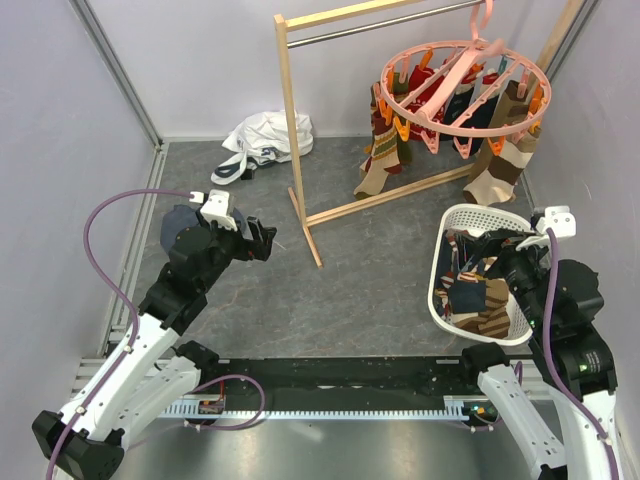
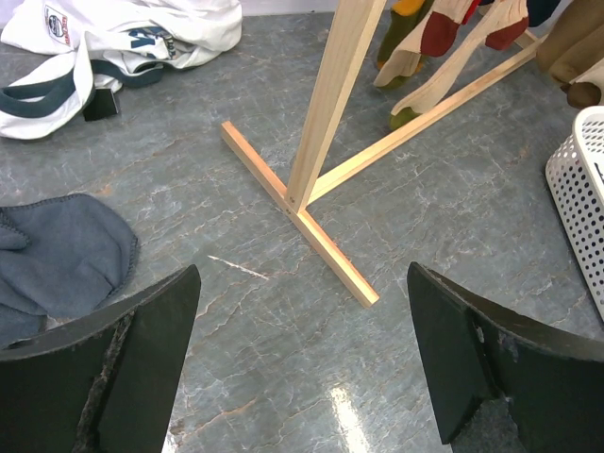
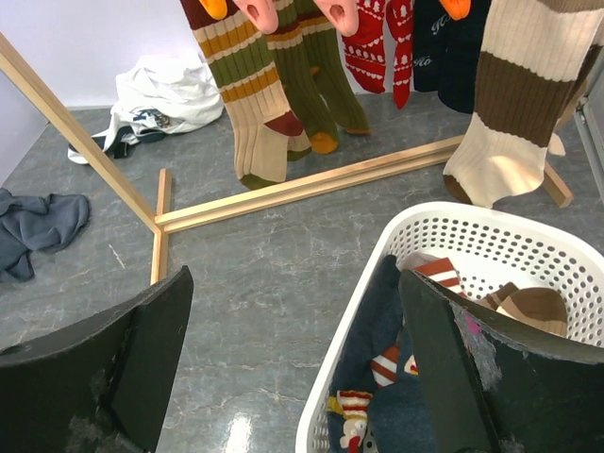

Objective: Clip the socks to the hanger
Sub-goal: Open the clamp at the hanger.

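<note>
The pink round hanger (image 1: 462, 85) hangs by its hook from the metal bar of the wooden rail, with several socks (image 1: 382, 160) clipped to it. The clipped socks also show in the right wrist view (image 3: 257, 104). More socks (image 1: 478, 295) lie in the white basket (image 1: 440, 250), seen too in the right wrist view (image 3: 415, 377). My left gripper (image 1: 262, 240) is open and empty over the floor left of the rail's foot. My right gripper (image 1: 492, 258) is open and empty, held over the basket's left rim.
The wooden rail (image 1: 297, 150) stands mid-floor with a foot (image 2: 297, 212) ahead of my left gripper. A white garment with dark trim (image 1: 262, 140) lies at the back. A dark blue-grey cloth (image 2: 57, 255) lies by my left arm. Walls close in on both sides.
</note>
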Robot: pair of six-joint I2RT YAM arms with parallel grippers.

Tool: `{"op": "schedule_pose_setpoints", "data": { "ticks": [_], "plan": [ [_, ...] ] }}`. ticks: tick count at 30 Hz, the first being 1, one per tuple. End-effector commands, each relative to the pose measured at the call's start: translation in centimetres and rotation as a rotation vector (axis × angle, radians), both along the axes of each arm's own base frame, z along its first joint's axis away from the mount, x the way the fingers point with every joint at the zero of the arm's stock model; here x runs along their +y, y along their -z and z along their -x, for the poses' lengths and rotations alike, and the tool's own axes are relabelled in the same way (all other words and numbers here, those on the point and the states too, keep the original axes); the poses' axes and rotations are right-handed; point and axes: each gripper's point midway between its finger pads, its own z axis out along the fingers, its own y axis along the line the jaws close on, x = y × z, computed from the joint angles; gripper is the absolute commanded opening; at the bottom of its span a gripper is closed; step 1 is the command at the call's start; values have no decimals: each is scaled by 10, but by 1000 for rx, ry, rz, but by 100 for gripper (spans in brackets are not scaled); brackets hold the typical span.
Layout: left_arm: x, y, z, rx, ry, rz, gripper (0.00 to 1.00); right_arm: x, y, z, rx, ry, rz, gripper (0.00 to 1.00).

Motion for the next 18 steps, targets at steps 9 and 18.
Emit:
{"op": "schedule_pose_setpoints", "data": {
  "ticks": [9, 18],
  "plan": [
    [6, 5, 5, -8, -19, 12, 97, -8, -31, 0, -68, 28, 47, 98],
    [8, 7, 4, -43, -10, -22, 97, -12, -47, -12, -52, 41, 129, 98]
  ]
}}
